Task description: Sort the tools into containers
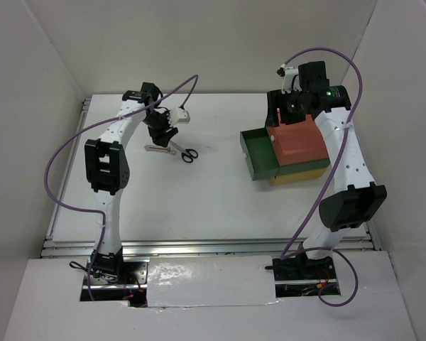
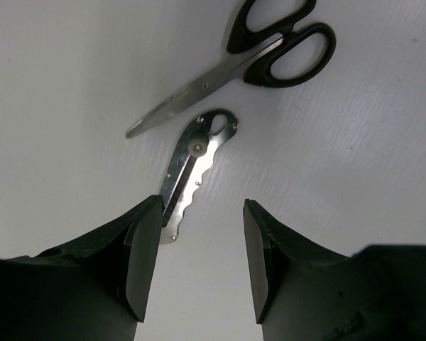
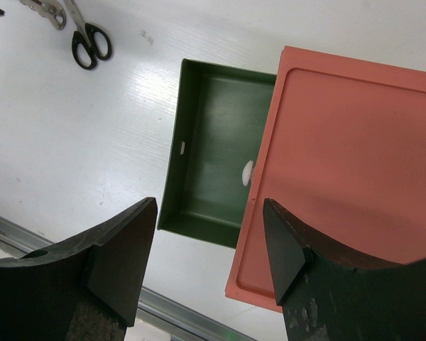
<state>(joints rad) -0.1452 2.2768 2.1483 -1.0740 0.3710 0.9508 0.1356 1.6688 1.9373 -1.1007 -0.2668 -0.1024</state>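
"So, where are the tools?"

"Both on the table (image 1: 199, 206), out at ten o'clock from the middle as the top camera sees it. The bar (image 2: 195, 160) lies right under the left gripper (image 2: 199, 263), and the scissors (image 2: 227, 67) are just beyond it, apart from it."

"Which way do they lie?"

"In the left wrist view the bar runs from seven o'clock up to one o'clock, rounded head at the far end. Its near end sits against the left finger (image 2: 143, 256). Whether they touch I cannot tell. The scissors run from eight to two o'clock, tips at eight, black handles at two, blades closed."

"Has that gripper got hold of anything?"

"No. Its jaws stand wide apart and hold nothing."

"And the right gripper (image 3: 209, 249)?"

"Also wide open, nothing in it. It hangs over the stack at two o'clock on the table, looking down at the edge where the red box (image 3: 355, 163) meets the green drawer (image 3: 213, 142)."

"How does the stack lie?"

"Red on top, yellow box (image 1: 298, 177) at the bottom. The green drawer sticks out between them toward nine o'clock."
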